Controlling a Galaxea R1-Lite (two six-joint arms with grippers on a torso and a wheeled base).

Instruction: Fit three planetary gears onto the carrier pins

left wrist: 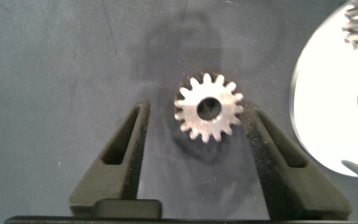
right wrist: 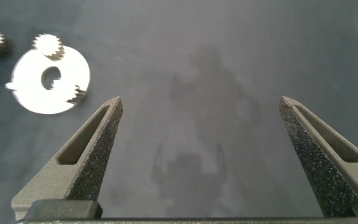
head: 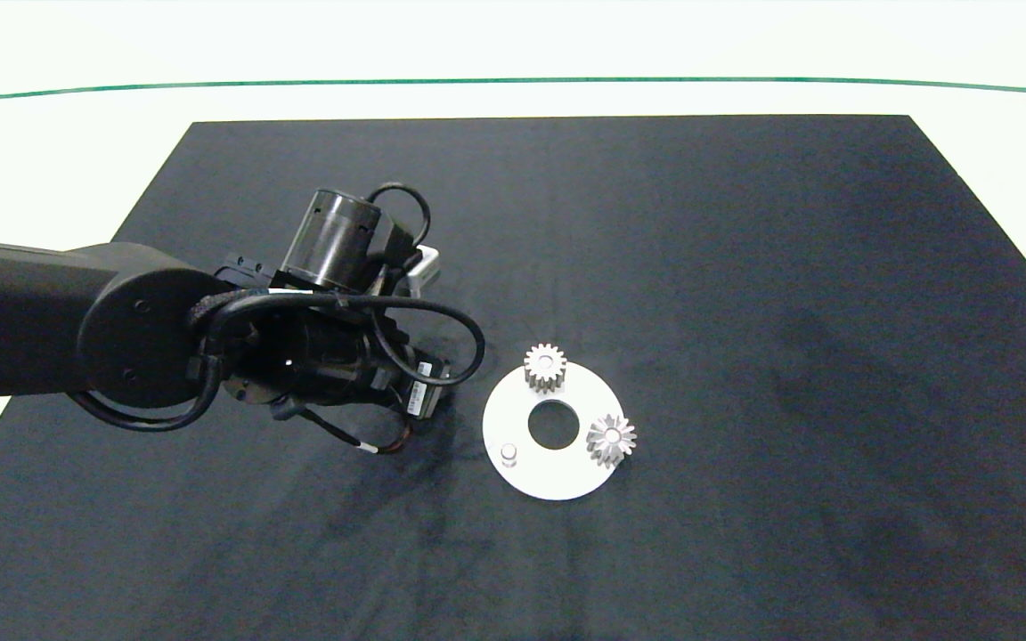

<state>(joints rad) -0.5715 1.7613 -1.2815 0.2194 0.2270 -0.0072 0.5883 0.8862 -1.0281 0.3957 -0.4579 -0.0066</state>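
The white carrier disc (head: 522, 418) lies mid-mat. Two planetary gears sit on its pins, one at the far side (head: 544, 367) and one at the right (head: 611, 439). The third pin (head: 508, 454) stands bare at the near left. In the left wrist view the third gear (left wrist: 208, 115) lies flat on the mat, with my left gripper (left wrist: 196, 109) open around it; one finger (left wrist: 266, 149) is close against its teeth. In the head view the left wrist hides that gear. My right gripper (right wrist: 199, 102) hangs open over bare mat, far from the disc (right wrist: 39, 96).
A black mat (head: 745, 312) covers the table, with white tabletop (head: 77, 151) around it and a green line beyond. The left arm (head: 148, 325) reaches in just left of the disc. The right arm is outside the head view.
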